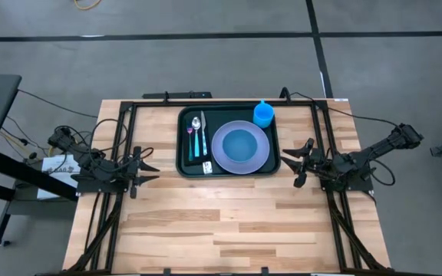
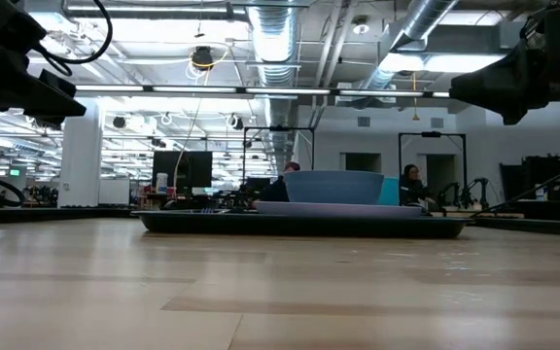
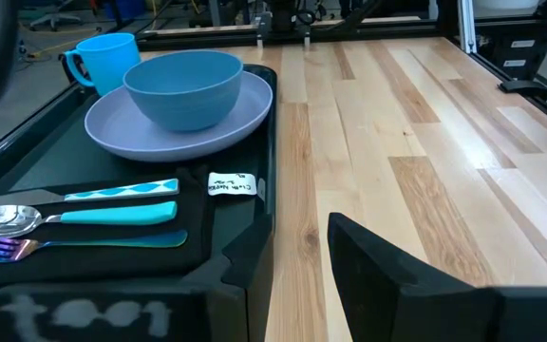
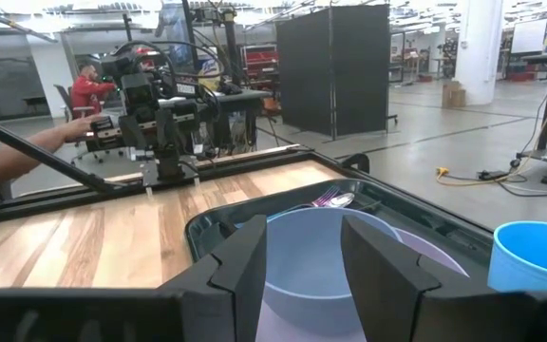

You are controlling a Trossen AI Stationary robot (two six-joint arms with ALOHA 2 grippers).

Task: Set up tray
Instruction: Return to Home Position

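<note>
The dark tray (image 1: 229, 170) lies flat on the far middle of the table. On it sit a lavender plate (image 1: 261, 157) with a blue bowl (image 1: 240, 144) in it, a blue cup (image 1: 263, 113) at the tray's far right corner, and teal-handled cutlery (image 1: 198, 136) on a narrow black mat. My left gripper (image 1: 152, 171) is open, left of the tray's near left corner (image 3: 254, 249). My right gripper (image 1: 291, 167) is open, just off the tray's right rim, facing the bowl (image 4: 311, 247). Neither gripper touches anything.
A small white label (image 3: 232, 184) lies on the tray beside the cutlery. Black frame rails (image 1: 125, 138) run along the table's left, right and far sides. Bare wood (image 1: 221, 222) spreads across the near half. People (image 4: 85, 90) are beyond the table.
</note>
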